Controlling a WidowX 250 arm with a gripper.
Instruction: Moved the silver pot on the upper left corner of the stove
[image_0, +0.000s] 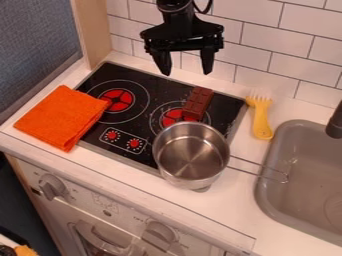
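My gripper (186, 70) hangs open above the back edge of the stove, its two fingers apart with nothing between them. The silver pot (192, 154) stands upright at the front right of the black stove top (141, 76), partly over its edge, well below and in front of the gripper. Its inside is bare metal, and its wire handle points right, the end reaching over the sink's rim. The left burner ring is uncovered; the pot covers part of the right one.
A brown chocolate bar (198, 103) lies by the right burner. An orange cloth (61, 117) overlaps the stove's left side. A yellow fork (261, 117) lies between stove and grey sink (267, 172). The tiled wall (257, 47) rises behind.
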